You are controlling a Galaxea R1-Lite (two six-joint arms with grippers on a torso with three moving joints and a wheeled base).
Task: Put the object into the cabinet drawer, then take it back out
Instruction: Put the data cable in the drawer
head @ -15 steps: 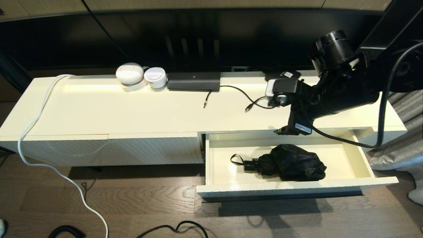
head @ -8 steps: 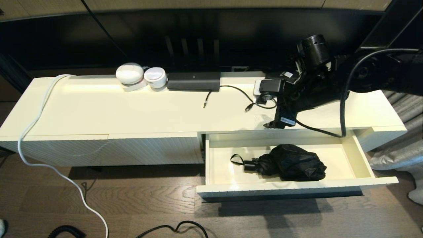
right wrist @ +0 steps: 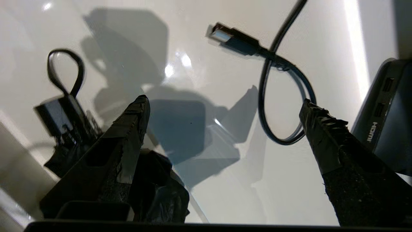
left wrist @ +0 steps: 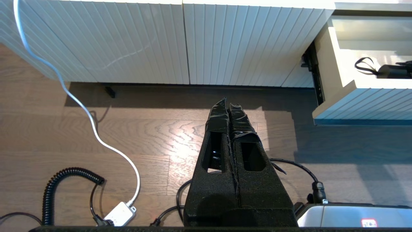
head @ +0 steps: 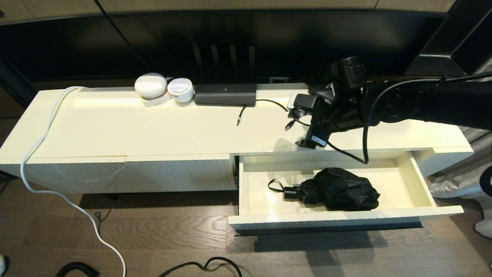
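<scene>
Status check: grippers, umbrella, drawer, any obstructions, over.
Right gripper open, empty, above cabinet top. Left gripper shut, parked over floor. Folded black umbrella in open cabinet drawer. Loose cable under right gripper.

- A long cream cabinet [head: 153, 130] spans mid-frame; its top carries two white round devices [head: 163, 89] and a black box [head: 225, 94] along the rear edge, plus loose black cables [head: 284, 113] right of centre.
- The cabinet drawer [head: 261, 219], open at lower right, holds a folded black umbrella [head: 338, 189].
- A white cord [head: 46, 134] trails over the cabinet's left end onto the wood floor [head: 173, 234].

I see my right gripper [right wrist: 222, 103] spread wide over the shiny cream top [right wrist: 209, 180], with a looped black cable [right wrist: 267, 96] and a black box [right wrist: 389, 129] nearby.
</scene>
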